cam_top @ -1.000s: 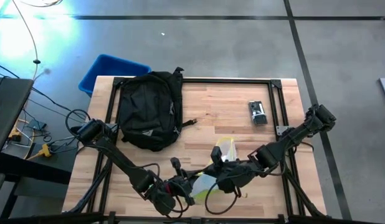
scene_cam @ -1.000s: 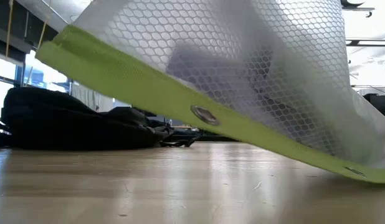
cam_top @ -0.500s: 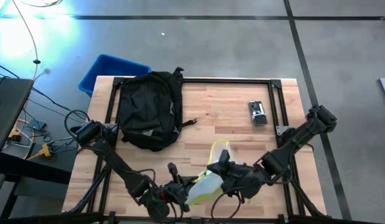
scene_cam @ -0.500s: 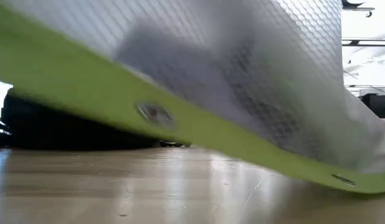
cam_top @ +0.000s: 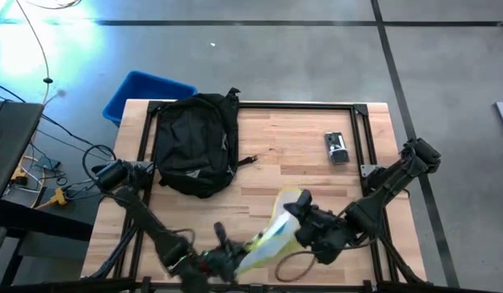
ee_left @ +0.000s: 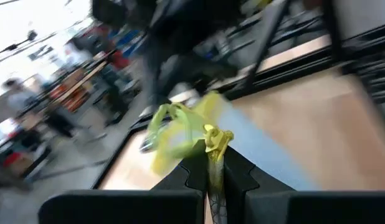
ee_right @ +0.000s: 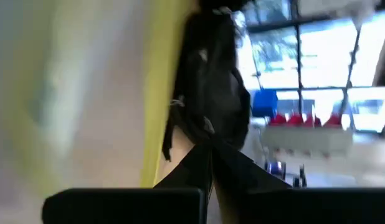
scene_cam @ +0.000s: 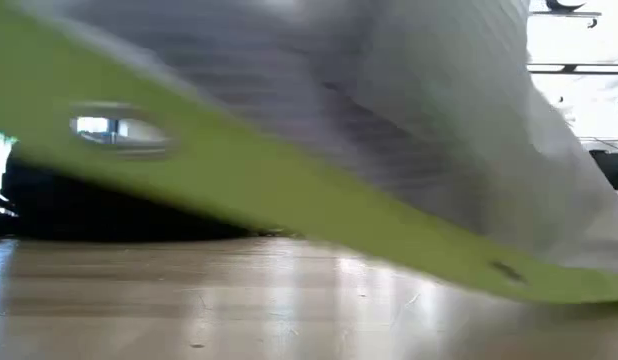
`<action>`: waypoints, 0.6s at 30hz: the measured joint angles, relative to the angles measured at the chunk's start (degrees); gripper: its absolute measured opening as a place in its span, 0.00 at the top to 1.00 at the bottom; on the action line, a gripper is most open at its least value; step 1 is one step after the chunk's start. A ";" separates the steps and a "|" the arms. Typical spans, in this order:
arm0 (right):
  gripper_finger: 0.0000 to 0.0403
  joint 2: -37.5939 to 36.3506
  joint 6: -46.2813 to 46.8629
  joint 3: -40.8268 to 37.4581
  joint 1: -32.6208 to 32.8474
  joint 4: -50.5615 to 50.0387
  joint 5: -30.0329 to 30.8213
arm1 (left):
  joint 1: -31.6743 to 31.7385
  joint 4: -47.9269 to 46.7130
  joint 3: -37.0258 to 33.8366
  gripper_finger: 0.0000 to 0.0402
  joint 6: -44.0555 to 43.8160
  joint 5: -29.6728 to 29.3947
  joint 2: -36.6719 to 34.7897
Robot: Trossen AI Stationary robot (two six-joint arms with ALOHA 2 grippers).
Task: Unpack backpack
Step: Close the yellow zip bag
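The black backpack (cam_top: 194, 144) lies flat on the table's far left part, untouched by either arm; it also shows in the right wrist view (ee_right: 212, 81). A clear mesh pouch with a yellow-green edge (cam_top: 273, 233) hangs between both grippers over the near middle of the table. It fills the low view (scene_cam: 289, 150), clear of the tabletop there. My left gripper (cam_top: 225, 259) is shut at the pouch's near-left end. My right gripper (cam_top: 304, 218) is shut at its far-right end. My left gripper pinches the pouch's yellow-green edge (ee_left: 212, 142) between its two shut fingers, at the near-left end. The pouch stretches away from the fingers, lifted off the table. My right gripper is shut at the pouch's far-right end, beside the yellow edge (ee_right: 160, 106); blur hides which part it has.
A blue plastic bin (cam_top: 144, 91) sits off the table's far left corner. A small grey device (cam_top: 337, 148) lies on the table's far right part. A loose cable (cam_top: 296, 262) loops near the near edge. Bare wood lies between backpack and device.
My left gripper has drawn toward the table's near edge, taking its end of the pouch along. My right gripper has shifted toward the right edge. The pouch has stretched out between them and swung closer to the low camera, its yellow edge tilting more steeply.
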 joint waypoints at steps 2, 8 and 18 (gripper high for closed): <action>1.00 -0.06 5.43 -0.02 0.28 -7.45 2.42 | -0.44 -0.03 0.00 1.00 0.17 -0.88 -0.07; 1.00 -0.44 16.17 -0.02 0.84 -11.96 2.96 | -1.20 0.70 -0.02 1.00 1.34 -3.90 -0.08; 1.00 -0.82 -5.48 -0.02 -1.37 19.44 -18.52 | 0.12 1.23 -0.04 1.00 1.31 3.12 -0.15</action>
